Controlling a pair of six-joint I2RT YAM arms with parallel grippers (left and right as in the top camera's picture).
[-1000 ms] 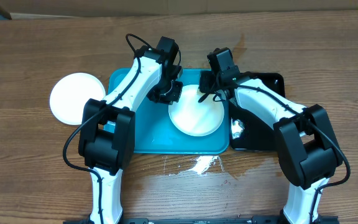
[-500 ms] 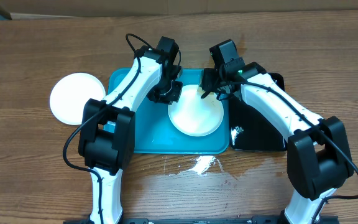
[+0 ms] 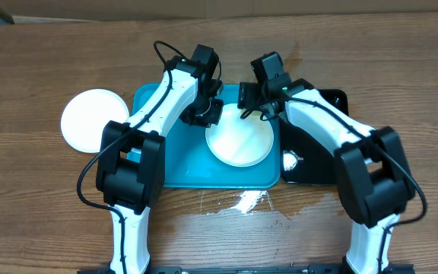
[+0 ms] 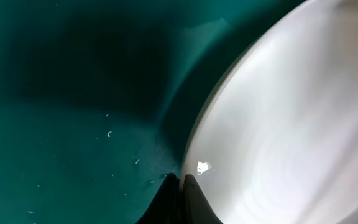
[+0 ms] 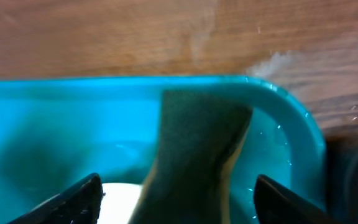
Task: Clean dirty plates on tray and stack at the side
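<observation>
The plates lie apart: one white plate (image 3: 239, 143) sits in the right part of the turquoise tray (image 3: 188, 166), and a second plate (image 3: 91, 120) rests on the wooden table (image 3: 52, 61) just left of it. Both are round and lie flat, face up, so neither has a long axis; the tray's long side runs left to right. Near the tray, a white wet smear (image 3: 242, 202) marks the table. Right of the tray lies a black tray (image 3: 322, 164) holding a small white crumpled thing (image 3: 289, 160). At the white plate's far left rim the left gripper (image 3: 207, 116) is closed, its tips together against the rim's edge; whether they pinch it cannot be told. The right gripper (image 3: 245, 101) hangs over the tray's far right corner, jaws spread wide. A dark green sponge (image 5: 197, 137) stands between its fingers (image 5: 73, 196), with a gap on each side, so nothing is gripped.
</observation>
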